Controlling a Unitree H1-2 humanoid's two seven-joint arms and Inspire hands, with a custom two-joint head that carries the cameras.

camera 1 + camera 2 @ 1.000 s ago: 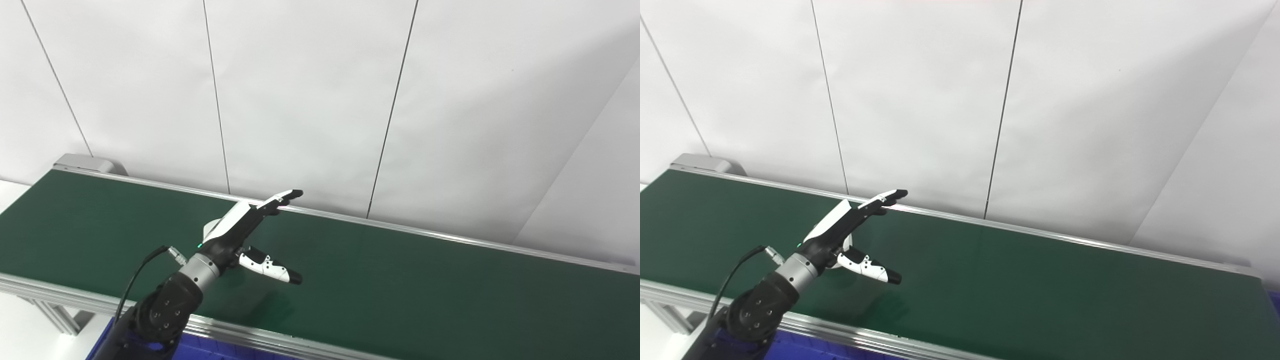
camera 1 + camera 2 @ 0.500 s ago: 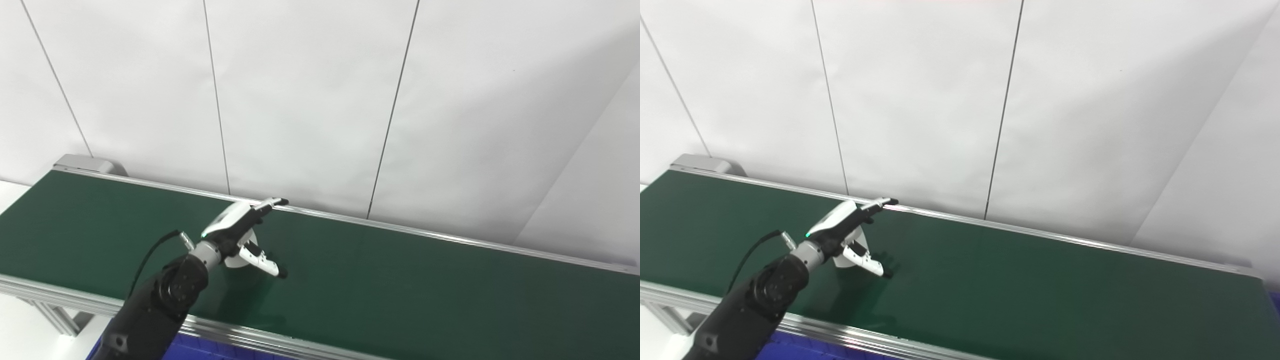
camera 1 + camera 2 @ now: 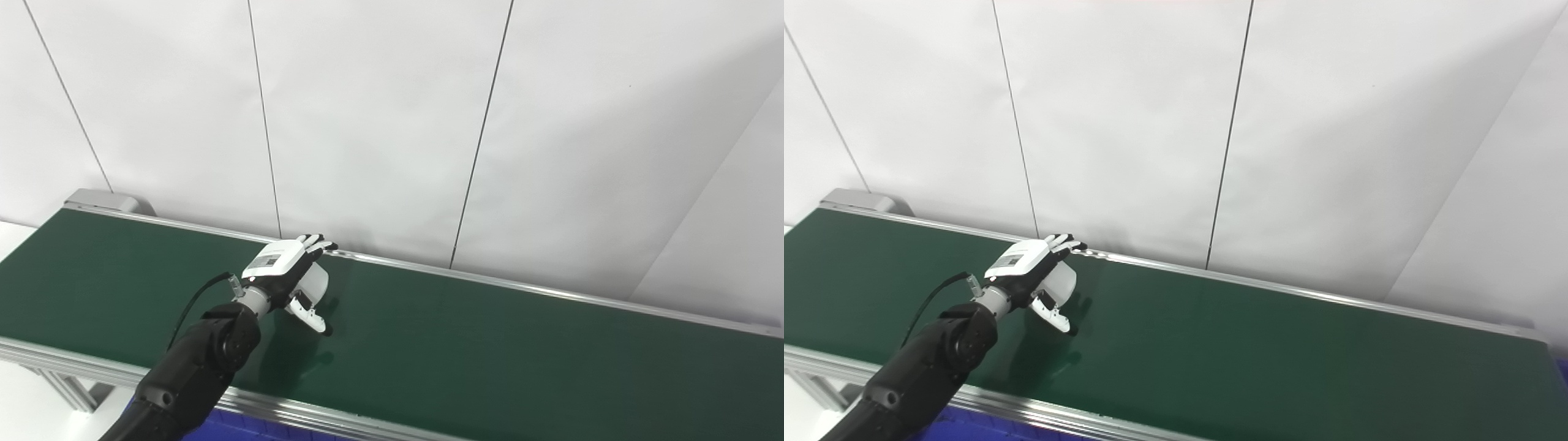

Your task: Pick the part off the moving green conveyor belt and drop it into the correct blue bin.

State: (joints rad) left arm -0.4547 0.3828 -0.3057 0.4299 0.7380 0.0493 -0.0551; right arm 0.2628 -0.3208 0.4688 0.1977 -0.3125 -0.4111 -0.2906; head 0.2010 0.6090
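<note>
A white rounded part [image 3: 316,284] lies on the green conveyor belt [image 3: 502,349] near its far rail, left of the middle. My left hand [image 3: 280,271] is directly over it, palm down. The fingers reach past its far side and the thumb [image 3: 310,316] points down on its near side. The hand is open, with the part between fingers and thumb, and no closed hold shows. The part also shows in the right eye view [image 3: 1063,283] under the hand [image 3: 1026,263]. My right hand is not in view.
A strip of blue bin [image 3: 263,427] shows below the belt's near metal rail [image 3: 343,422] at the bottom edge. A white panelled wall stands right behind the far rail [image 3: 551,293]. The belt's end housing [image 3: 104,200] is at the far left.
My left hand has moved away from me and down over the white part and turned palm down. The thumb has come closer to the fingers. The part has shifted a little right on the belt.
</note>
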